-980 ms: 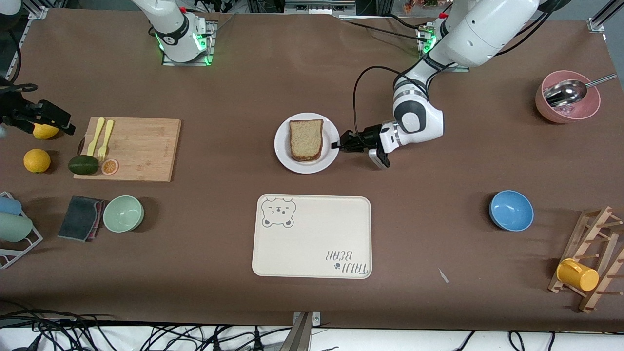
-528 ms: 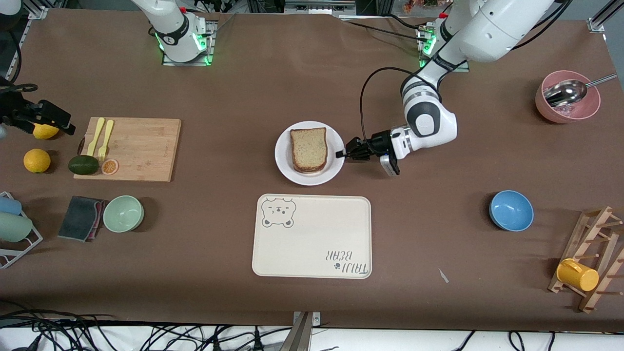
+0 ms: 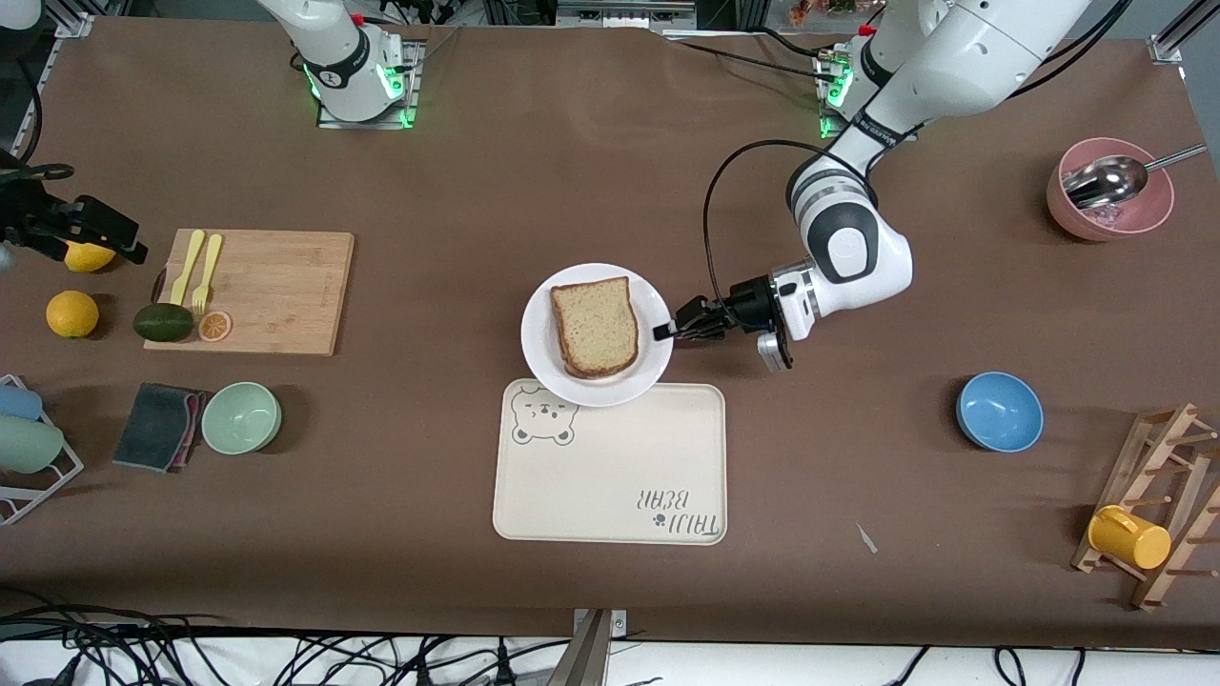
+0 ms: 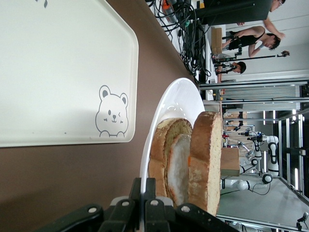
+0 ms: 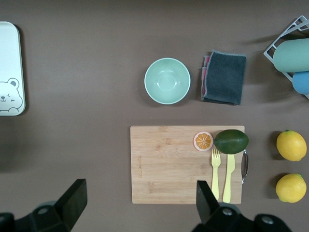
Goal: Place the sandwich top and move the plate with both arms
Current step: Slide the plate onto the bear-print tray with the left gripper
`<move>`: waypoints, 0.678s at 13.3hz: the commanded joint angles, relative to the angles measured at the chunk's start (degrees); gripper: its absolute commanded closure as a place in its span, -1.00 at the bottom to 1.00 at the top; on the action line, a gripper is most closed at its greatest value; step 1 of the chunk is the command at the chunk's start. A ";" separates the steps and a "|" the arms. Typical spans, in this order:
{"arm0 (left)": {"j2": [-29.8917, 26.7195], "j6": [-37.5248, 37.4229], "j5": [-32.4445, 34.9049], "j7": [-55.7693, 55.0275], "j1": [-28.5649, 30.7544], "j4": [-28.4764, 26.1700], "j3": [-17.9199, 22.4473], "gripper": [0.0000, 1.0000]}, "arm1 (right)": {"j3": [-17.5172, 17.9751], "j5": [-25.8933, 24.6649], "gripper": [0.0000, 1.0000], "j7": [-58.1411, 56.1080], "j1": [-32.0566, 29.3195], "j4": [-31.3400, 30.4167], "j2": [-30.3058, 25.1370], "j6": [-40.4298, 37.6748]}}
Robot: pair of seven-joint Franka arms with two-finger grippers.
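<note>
We see the left gripper (image 3: 667, 331) clenched on the rim of the white plate (image 3: 543, 367), lifted over the bear tray's (image 3: 610, 476) edge farthest from the front camera. The sandwich top (image 3: 595, 328) lies on the plate's sandwich. The right gripper (image 5: 140, 198) waits, released, above the cutting board (image 5: 169, 164).
</note>
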 commanded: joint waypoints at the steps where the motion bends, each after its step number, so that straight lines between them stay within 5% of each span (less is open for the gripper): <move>1: 3.79 -0.03 5.77 -7.81 -0.31 7.26 0.78 0.95 | -0.03 1.03 -1.00 -0.70 -0.05 0.37 -0.03 -0.32; 4: 8.10 0.58 6.83 -7.65 -1.62 12.63 2.79 0.96 | -0.03 1.03 -1.00 -0.70 -0.05 0.37 -0.03 -0.32; 9: 13.20 2.79 7.19 -11.85 -10.23 22.20 11.83 0.96 | -0.03 1.03 -1.00 -0.70 0.04 0.37 -0.03 -0.32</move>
